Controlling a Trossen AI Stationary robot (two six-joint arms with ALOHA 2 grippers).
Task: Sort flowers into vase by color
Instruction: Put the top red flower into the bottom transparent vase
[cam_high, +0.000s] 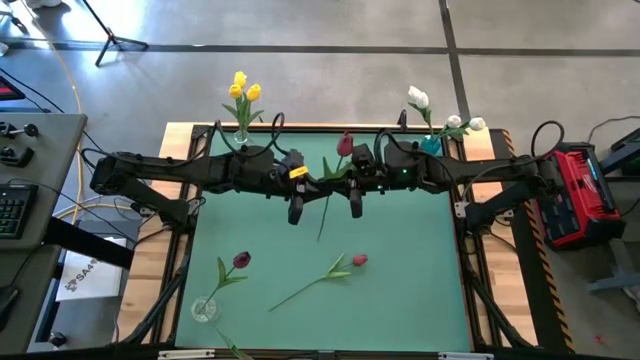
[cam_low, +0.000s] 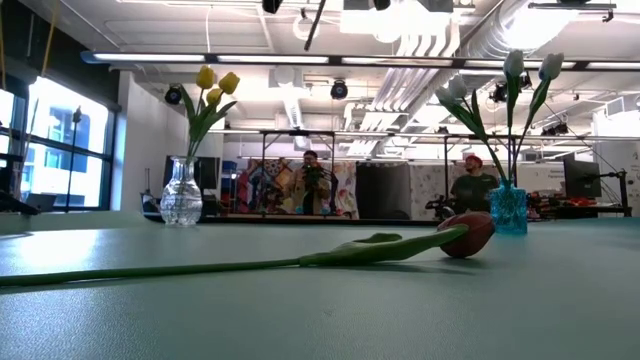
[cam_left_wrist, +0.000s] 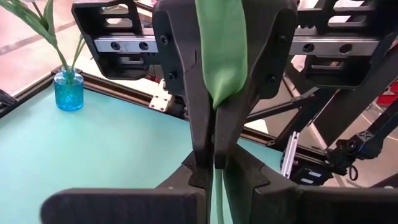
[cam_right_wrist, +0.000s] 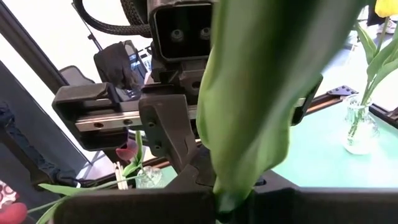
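A dark red flower with a long green stem hangs over the table's middle, between my two grippers. My left gripper comes from the left and my right gripper from the right; both are shut on this flower. One more red flower lies flat on the green mat. Yellow flowers stand in a clear vase at the far left. White flowers stand in a blue vase at the far right. My left gripper pinches the flower's thin stem between its two fingers, just below the leaf. The fingers come level from the table's left and lie across the stem. The flower is lifted clear of the mat. My right gripper pinches the base of the broad green leaf and the stem between its two fingers. They come level from the table's right, across the stem, tip to tip with the left fingers. The flower's head points to the far edge, its stem end to the near edge.
A clear vase with a dark red flower in it stands at the near left corner. The low view shows one lying flower in front of both far vases. People stand in the room beyond the table. Open mat lies at the near right.
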